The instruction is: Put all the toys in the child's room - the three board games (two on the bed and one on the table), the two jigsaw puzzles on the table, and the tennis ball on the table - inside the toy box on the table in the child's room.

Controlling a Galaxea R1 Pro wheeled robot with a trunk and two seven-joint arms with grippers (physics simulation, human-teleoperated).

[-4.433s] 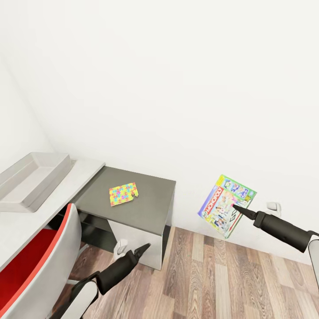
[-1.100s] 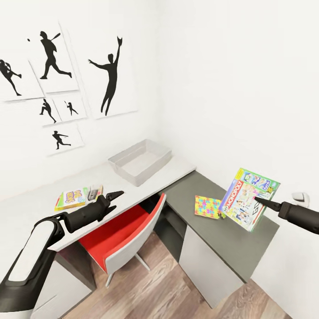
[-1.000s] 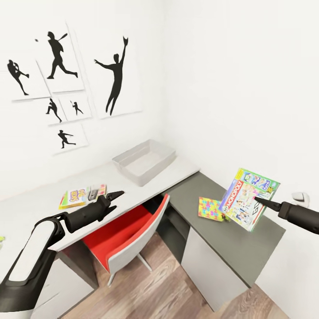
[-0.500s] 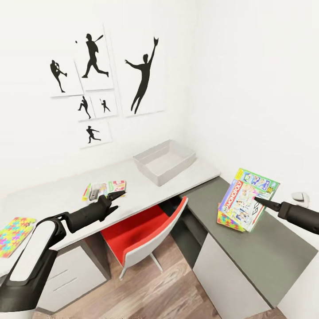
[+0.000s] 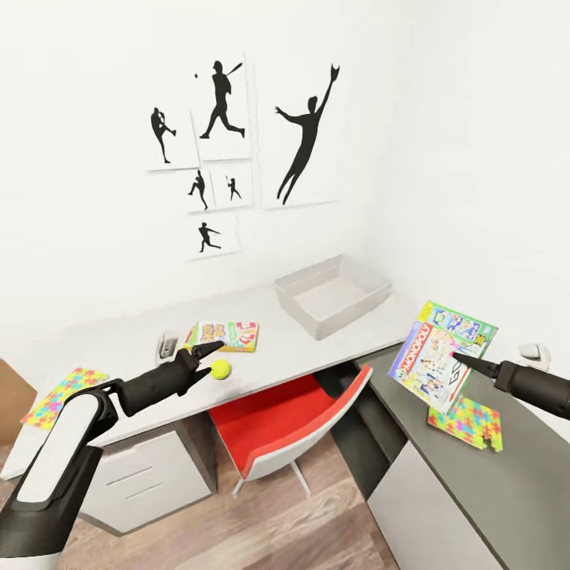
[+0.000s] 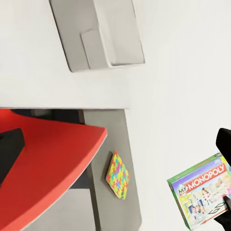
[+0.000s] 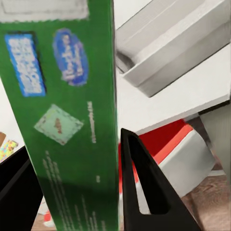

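Observation:
My right gripper [image 5: 459,361] is shut on a green "My Monopoly" board game [image 5: 440,362], held upright in the air above the dark cabinet; the box edge [image 7: 62,110] sits between the two fingers. The light grey toy box [image 5: 332,294] stands on the white table [image 5: 127,364] at its right end. A second board game [image 5: 226,336] lies flat mid-table, and the tennis ball [image 5: 221,368] rests just in front of it. My left gripper [image 5: 210,358] hovers open well short of the ball, holding nothing. One jigsaw puzzle [image 5: 62,388] lies at the table's left end, another [image 5: 469,419] on the cabinet.
A red and white chair [image 5: 297,412] is tucked under the table. The dark grey cabinet [image 5: 491,491] meets the table at the corner. A small grey part of my left arm shows against the table. White drawers [image 5: 131,475] stand below on the left. Silhouette posters hang on the wall.
The head view has swung left, so everything shifted right in it. The tennis ball came into sight. The right gripper still holds the Monopoly box.

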